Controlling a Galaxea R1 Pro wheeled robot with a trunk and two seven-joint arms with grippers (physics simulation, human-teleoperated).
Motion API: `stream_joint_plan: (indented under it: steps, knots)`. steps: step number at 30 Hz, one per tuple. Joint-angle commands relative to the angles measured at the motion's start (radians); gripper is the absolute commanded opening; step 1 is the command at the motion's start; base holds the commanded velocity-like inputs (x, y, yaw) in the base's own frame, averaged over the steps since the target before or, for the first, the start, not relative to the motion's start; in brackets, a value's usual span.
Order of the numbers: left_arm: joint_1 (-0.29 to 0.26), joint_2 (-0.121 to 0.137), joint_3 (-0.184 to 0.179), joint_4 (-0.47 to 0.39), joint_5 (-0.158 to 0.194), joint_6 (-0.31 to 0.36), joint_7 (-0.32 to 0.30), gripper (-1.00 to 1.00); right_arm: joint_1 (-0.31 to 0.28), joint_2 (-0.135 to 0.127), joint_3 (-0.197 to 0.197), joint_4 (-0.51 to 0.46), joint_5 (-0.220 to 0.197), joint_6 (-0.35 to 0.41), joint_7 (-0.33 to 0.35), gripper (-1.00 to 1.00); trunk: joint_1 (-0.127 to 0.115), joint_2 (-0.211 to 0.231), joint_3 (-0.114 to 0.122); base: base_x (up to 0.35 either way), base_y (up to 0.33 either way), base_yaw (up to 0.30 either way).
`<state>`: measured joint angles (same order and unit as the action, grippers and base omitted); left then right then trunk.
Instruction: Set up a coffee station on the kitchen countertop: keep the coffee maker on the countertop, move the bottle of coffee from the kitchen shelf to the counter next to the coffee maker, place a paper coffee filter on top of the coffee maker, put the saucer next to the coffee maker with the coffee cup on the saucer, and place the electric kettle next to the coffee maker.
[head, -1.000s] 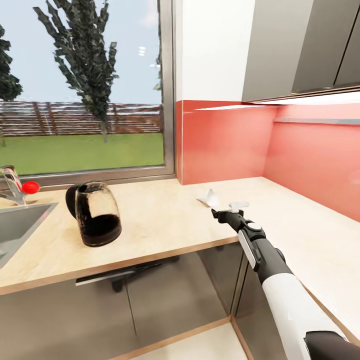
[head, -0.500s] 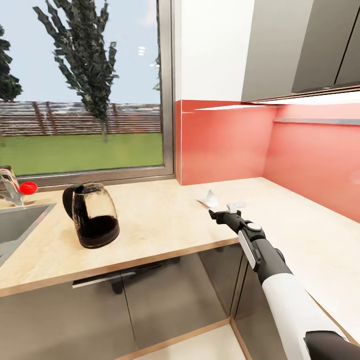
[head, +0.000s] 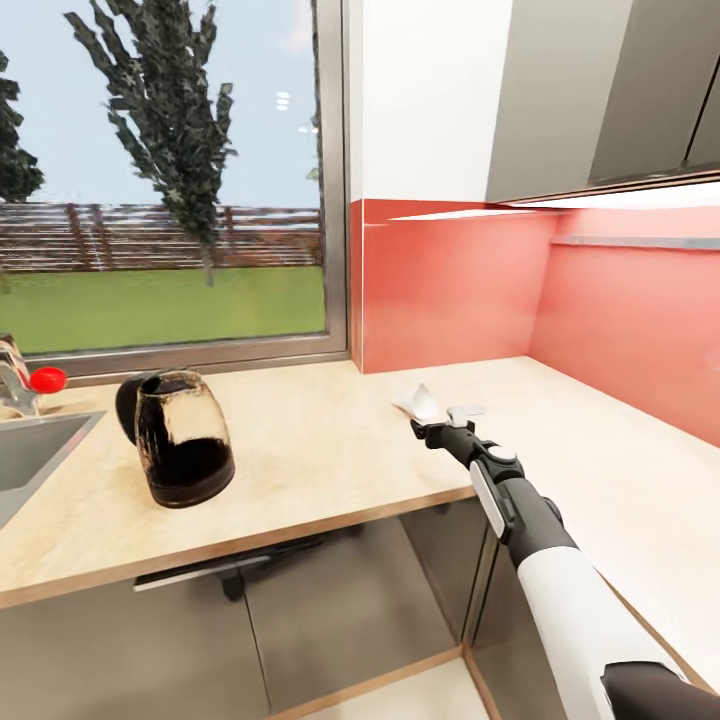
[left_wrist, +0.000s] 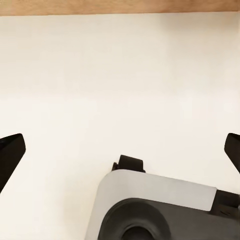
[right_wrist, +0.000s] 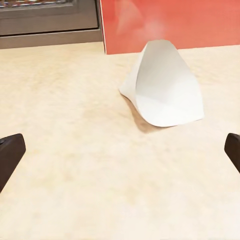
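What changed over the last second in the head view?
The right gripper edged closer to the filter, jaws open, nothing grasped. The view drifted sideways, so the kettle's shift looks like camera motion. Filter and kettle stayed on the countertop.

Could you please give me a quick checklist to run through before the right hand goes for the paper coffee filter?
1. Right hand open: ok, its fingertips sit wide apart at the wrist view's edges.
2. Paper coffee filter in front of the hand, between the finger lines: ok.
3. Filter lying free on the kitchen countertop, nothing on it: ok.
4. Hand close enough to close on the filter: not ok, bare worktop lies between them.
5. Electric kettle out of the approach path: ok, it stands well off toward the sink.
6. Coffee maker location confirmed: cannot tell.
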<state>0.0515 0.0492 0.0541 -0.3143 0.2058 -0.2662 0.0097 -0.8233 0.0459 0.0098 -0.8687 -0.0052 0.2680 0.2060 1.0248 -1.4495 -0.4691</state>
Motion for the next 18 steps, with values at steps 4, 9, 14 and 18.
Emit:
stream_joint_plan:
  steps: [4,9,14,18]
  knots:
    - [0.001,0.000,0.001,0.000,0.017,-0.001,0.001,1.00,-0.001,0.001,-0.001,-0.001,0.000,0.007,0.003,1.00,0.000,0.000,-0.001,0.077,0.000,0.000]
    - [0.001,0.000,0.002,0.001,0.047,-0.001,0.001,1.00,-0.001,0.000,-0.001,-0.001,0.000,0.007,0.003,1.00,0.000,0.000,-0.001,0.029,0.000,0.014]
    - [0.001,0.000,0.002,0.001,0.075,-0.001,0.001,1.00,-0.001,0.000,-0.001,-0.001,0.000,0.007,0.002,1.00,0.000,0.000,-0.001,0.009,0.000,0.149]
    - [0.001,0.000,0.002,0.001,0.085,-0.001,0.001,1.00,-0.001,0.000,-0.001,-0.001,0.001,0.006,0.001,1.00,0.000,0.000,-0.001,0.002,0.000,0.183]
